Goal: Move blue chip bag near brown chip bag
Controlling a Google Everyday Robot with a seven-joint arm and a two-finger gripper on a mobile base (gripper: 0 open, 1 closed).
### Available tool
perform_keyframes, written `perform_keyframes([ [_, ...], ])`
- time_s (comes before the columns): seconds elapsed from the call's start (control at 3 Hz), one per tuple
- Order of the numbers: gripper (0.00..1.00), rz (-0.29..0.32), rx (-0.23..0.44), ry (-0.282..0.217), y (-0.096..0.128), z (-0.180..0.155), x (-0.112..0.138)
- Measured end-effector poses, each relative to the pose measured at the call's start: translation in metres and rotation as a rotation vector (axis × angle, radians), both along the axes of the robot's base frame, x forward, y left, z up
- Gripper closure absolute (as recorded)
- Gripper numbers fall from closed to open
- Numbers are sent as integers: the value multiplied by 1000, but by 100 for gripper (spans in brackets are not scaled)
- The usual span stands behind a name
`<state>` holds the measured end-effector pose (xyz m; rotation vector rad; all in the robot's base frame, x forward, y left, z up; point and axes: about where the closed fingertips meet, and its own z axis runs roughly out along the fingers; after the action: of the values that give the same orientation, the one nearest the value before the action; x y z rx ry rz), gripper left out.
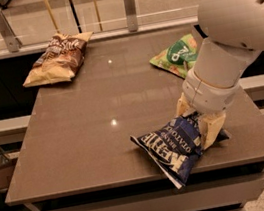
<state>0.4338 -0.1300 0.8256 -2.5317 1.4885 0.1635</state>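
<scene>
Tool [199, 122] sitting at lower right of frame, pinching right end of blue chip bag [171, 147]; end grip probably suiting crinkly film. Bag resting at bench [86, 136] front edge, corner overhanging. Brown chip bag [58, 59] lying upper left, well apart.

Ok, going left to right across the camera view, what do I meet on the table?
brown chip bag → blue chip bag → gripper, closed on that bag's right end. The green bag lies farther back, overlapping both sideways, so it is left out.
</scene>
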Motion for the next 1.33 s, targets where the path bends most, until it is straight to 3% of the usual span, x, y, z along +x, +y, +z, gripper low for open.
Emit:
perform_keyframes([
  [0.67,100,-68,-47,-50,-7,33,45],
  [1.0,100,-85,-5,-98,-13,51,70],
  [1.33,100,-73,85,-161,-19,68,94],
])
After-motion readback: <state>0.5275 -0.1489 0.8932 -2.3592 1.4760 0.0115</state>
